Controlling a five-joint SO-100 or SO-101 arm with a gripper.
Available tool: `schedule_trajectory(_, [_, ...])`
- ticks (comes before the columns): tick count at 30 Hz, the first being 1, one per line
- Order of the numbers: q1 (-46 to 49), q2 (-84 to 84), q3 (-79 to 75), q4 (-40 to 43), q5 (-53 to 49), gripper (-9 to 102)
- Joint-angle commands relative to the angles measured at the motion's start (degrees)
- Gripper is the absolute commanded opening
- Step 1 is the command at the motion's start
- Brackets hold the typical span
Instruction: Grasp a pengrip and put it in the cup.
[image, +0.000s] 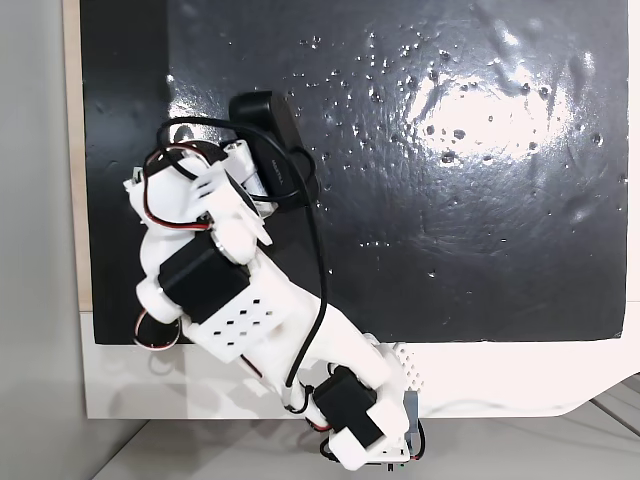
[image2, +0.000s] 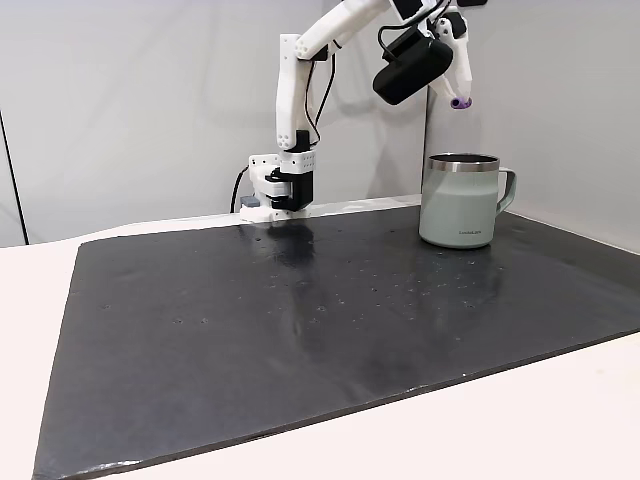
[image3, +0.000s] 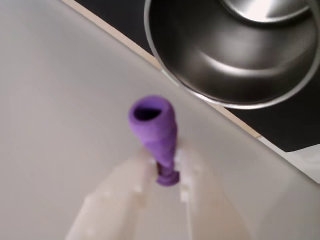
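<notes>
The purple pengrip (image3: 154, 131) is pinched at its narrow end between the two pale fingers (image3: 127, 185) of the gripper (image3: 165, 172), its open flared mouth jutting out beyond the fingertips; it looks light, soft and squashy, so a gentle hold low on the ribbed stem seems right, since hard pressure could deform it. In a fixed view it hangs from the fingertips (image2: 459, 100) above the steel-lined cup (image2: 462, 200), whose rim sits ahead of the fingers, on the black mat (image2: 300, 320)
</notes>
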Motion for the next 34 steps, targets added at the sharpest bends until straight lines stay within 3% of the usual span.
schedule_trajectory(1, [-0.2,1.3,-0.4,-0.2,-1.1,0])
schedule_trajectory(5, [0.6,1.1,-0.4,0.1,-1.0,6])
schedule_trajectory(9, [0.8,1.1,-0.4,0.2,-0.6,23])
schedule_trajectory(12, [0.5,1.1,-0.4,0.3,-0.4,29])
schedule_trajectory(34, [1.1,0.7,-0.8,0.4,-0.4,31])
